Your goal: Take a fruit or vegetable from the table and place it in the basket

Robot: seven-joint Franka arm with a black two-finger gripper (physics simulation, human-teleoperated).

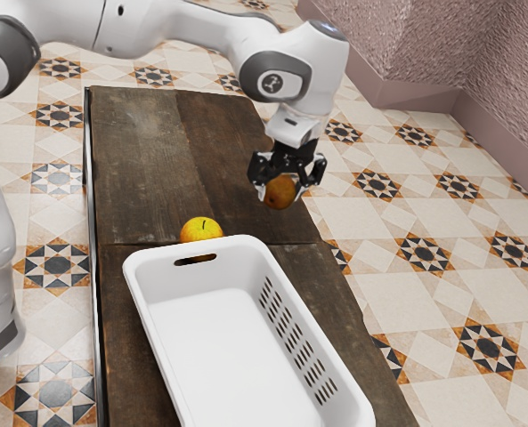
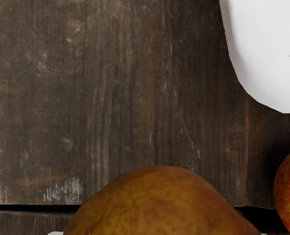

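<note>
The jaws are closed around a brownish fruit (image 1: 281, 192), perhaps a pear, with one finger on each side of it. The fruit sits directly between them, below the hand, and it appears to be lifted above the desk (image 1: 139, 169). The basket (image 1: 201, 276) stands on the desk, lower than the jaws and off towards the exterior view's left and the camera. A yellow-red apple (image 1: 201, 230) lies just beside the end of the basket which is nearer to the jaws.

I judge that the picking is done and the carrying comes next. The fruit should be rather light for this arm. Its flesh is probably firm, but its skin could bruise, so the pressure should be moderate and even. The skin looks smooth and the body is rounded; therefore it may roll or slip out if the jaws hold only the upper part. The best place to take it is across its widest part, with the pads opposite each other.

For the next move, the jaws should travel high enough that the hanging fruit does not hit the basket's rim or the apple. Then they should go down inside and open gently near the bottom, because a drop from high could make the fruit bounce or bruise.
</note>
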